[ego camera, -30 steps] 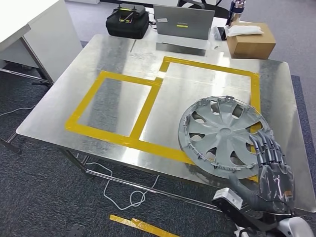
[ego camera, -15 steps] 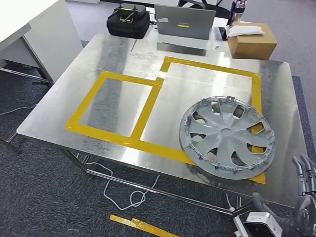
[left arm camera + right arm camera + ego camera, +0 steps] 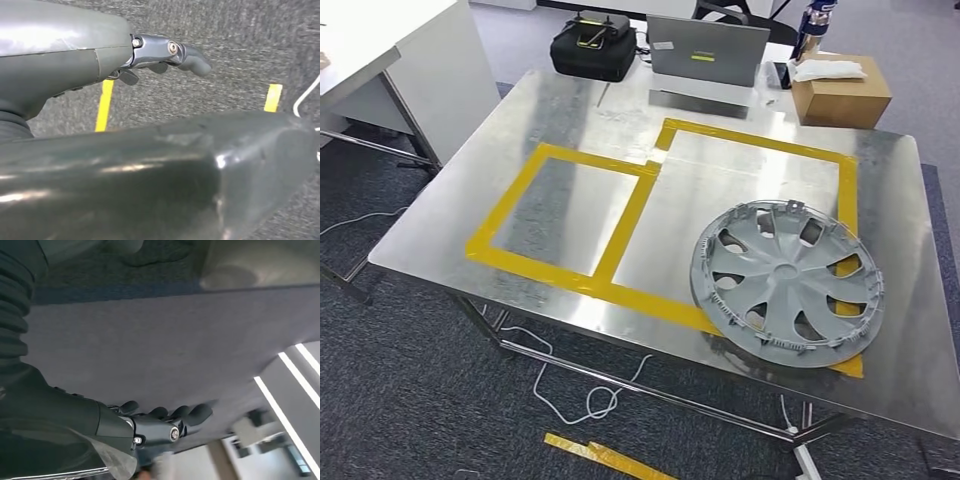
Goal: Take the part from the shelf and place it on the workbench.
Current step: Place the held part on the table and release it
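The part, a grey plastic wheel cover (image 3: 786, 283), lies flat on the metal workbench (image 3: 546, 110) near its front right corner. It overlaps the front right corner of the larger yellow tape rectangle (image 3: 758, 140). Nothing touches it. My left hand (image 3: 166, 52) hangs over grey carpet in the left wrist view, fingers stretched out and holding nothing. In the right wrist view my right hand (image 3: 162, 422) has its fingers loosely extended, with nothing in them.
A laptop (image 3: 703, 52), a black bag (image 3: 593, 45) and a cardboard box (image 3: 841, 95) stand along the bench's far edge. A white cabinet (image 3: 410, 60) is at the left. A white cable (image 3: 576, 395) and a yellow tape strip (image 3: 603, 455) lie on the carpet under the front edge.
My right hand has let go of the wheel cover's rim, dropped down to the right and left the head view. The wheel cover stays flat on the bench. The camera shifted slightly.
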